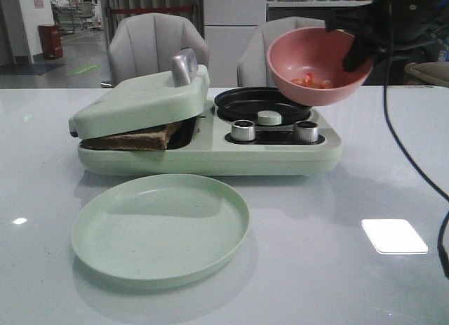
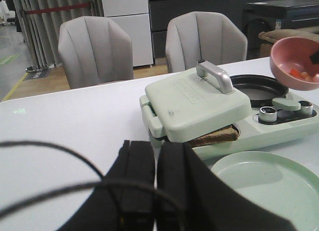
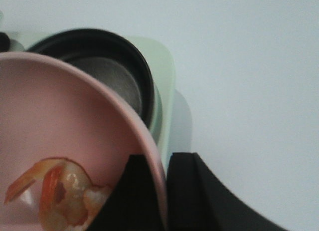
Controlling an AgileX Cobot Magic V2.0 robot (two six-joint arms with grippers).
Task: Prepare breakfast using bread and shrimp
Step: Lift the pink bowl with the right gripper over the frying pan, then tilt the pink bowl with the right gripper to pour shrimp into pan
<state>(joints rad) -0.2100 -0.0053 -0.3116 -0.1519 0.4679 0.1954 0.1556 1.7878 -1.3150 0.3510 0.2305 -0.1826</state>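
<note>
Right pincer (image 3: 162, 191) clamps the pink plastic bowl's (image 1: 309, 52) rim, orange-tailed shrimp (image 3: 60, 193) inside, tilted above the black round pan (image 1: 256, 102); left pincer (image 2: 155, 178) is together.

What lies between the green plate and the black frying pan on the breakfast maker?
In the front view, the machine's control strip: two silver knobs and a green knob sit between the green plate and the black pan.

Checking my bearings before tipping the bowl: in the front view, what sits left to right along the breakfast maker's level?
Bread under the tilted lid → two metal knobs → pink bowl with shrimp, held by the right gripper.
</note>
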